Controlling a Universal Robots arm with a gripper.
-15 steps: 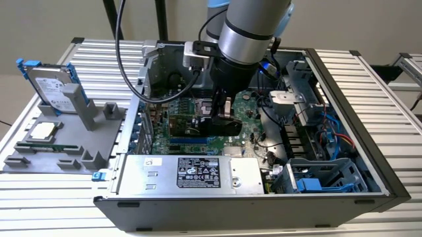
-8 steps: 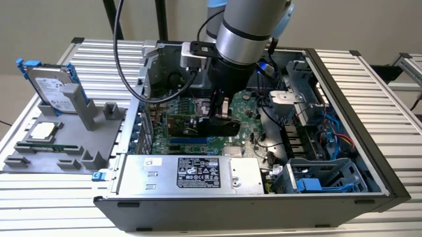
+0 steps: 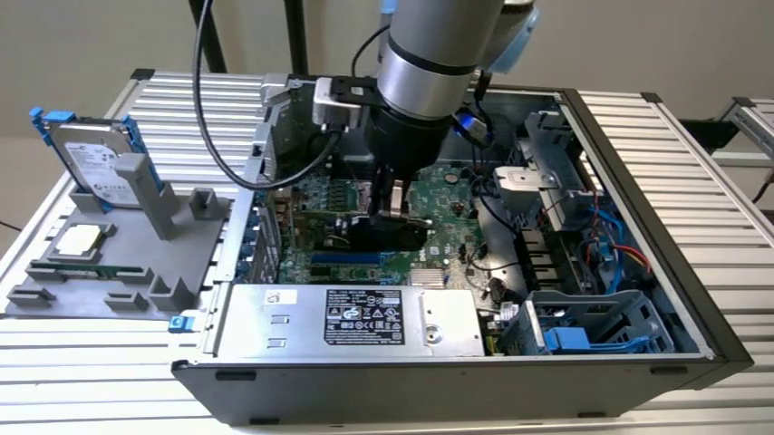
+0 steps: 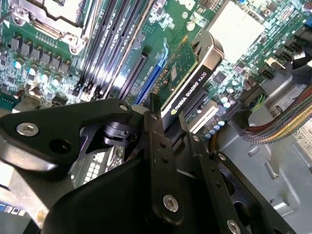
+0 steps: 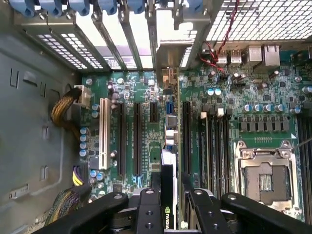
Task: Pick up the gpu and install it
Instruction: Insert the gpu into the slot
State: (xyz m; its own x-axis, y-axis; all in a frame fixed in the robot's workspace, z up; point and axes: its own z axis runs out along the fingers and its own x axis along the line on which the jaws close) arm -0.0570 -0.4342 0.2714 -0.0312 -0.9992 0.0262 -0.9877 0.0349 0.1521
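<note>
While the gripper is clamped on the gpu over the motherboard, pickup's done, seating isn't.

The table is built of ribbed aluminium slats running side to side, pale silver, with black caps at its far corners. Behind it stands a plain beige wall, evenly lit, without marks or windows. 2 dark upright poles rise at the table's far edge, in front of the wall. Past the table's edge on the exterior view's right, part of a second slatted metal frame shows, with a dark block beside it. Light is soft and diffuse, casting faint shadows on the slats.
</note>
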